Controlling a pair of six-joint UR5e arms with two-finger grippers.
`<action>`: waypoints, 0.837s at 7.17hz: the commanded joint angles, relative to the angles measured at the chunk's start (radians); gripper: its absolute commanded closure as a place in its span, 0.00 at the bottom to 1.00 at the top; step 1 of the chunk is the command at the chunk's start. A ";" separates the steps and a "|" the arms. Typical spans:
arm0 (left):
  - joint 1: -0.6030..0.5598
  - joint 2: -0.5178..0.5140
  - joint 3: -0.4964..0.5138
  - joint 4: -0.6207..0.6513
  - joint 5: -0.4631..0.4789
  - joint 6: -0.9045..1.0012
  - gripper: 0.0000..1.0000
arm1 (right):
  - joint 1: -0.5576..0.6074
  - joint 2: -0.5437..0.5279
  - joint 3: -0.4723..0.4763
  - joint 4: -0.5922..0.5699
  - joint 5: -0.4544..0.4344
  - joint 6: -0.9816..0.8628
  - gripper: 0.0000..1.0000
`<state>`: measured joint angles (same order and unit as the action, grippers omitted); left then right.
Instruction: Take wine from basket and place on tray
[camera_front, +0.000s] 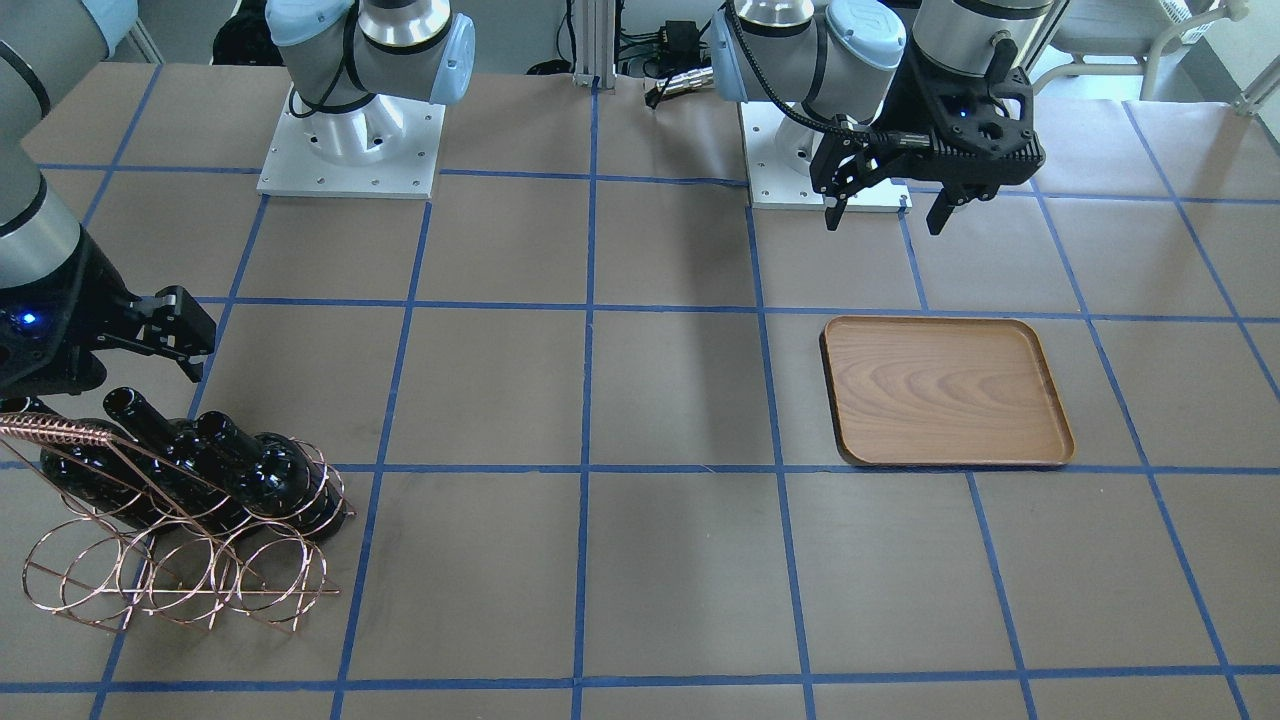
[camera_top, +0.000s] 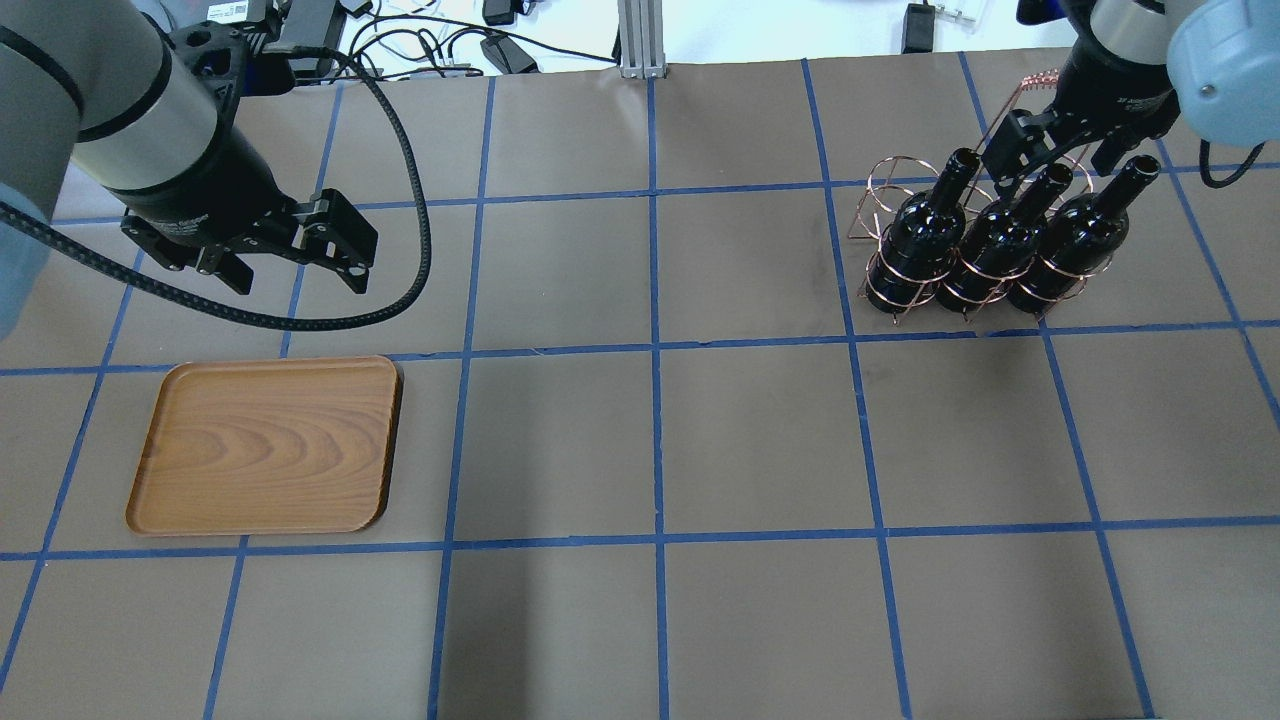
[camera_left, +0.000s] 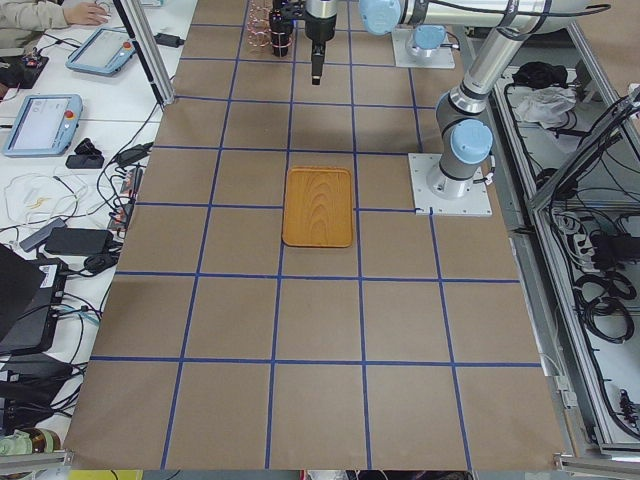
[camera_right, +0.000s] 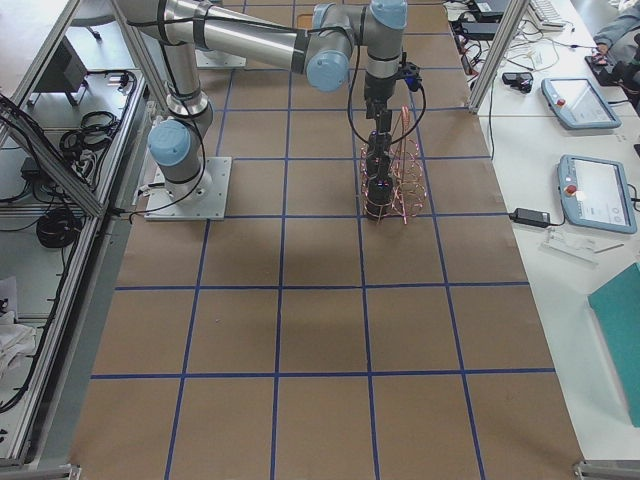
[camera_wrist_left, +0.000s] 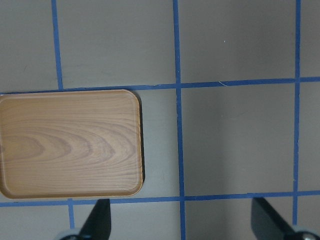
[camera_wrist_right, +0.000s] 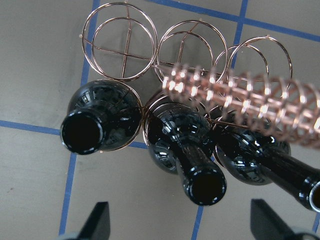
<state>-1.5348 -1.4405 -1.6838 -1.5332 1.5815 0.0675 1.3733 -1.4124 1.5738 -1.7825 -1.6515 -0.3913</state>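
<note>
Three glossy black wine bottles (camera_top: 925, 235) (camera_top: 1000, 240) (camera_top: 1080, 232) lean in the copper wire basket (camera_top: 893, 180) at the table's right. My right gripper (camera_top: 1050, 160) hangs open just above their necks. In the right wrist view it (camera_wrist_right: 182, 227) is empty, and the middle bottle's mouth (camera_wrist_right: 205, 186) lies between the fingers, slightly below them. The brown wooden tray (camera_top: 265, 445) lies bare at the left. My left gripper (camera_top: 300, 270) hovers open and empty beyond the tray's far edge. The tray also shows in the left wrist view (camera_wrist_left: 70, 145).
The basket's coiled handle (camera_wrist_right: 250, 97) runs close over the right-hand bottles. Its back row of rings (camera_front: 180, 575) holds nothing. Both arm bases (camera_front: 350, 150) stand at the robot's edge of the table. Blue tape lines grid the brown tabletop.
</note>
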 joint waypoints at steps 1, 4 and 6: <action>0.001 0.000 0.000 0.001 0.000 0.000 0.00 | -0.002 0.036 0.002 -0.001 0.002 -0.007 0.13; 0.001 0.000 0.000 0.001 0.000 0.000 0.00 | -0.003 0.050 -0.002 -0.059 0.001 -0.026 0.14; 0.001 0.000 -0.002 0.001 0.002 0.000 0.00 | -0.003 0.056 -0.002 -0.064 0.002 -0.014 0.17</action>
<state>-1.5342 -1.4404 -1.6853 -1.5325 1.5827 0.0682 1.3699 -1.3603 1.5724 -1.8402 -1.6502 -0.4129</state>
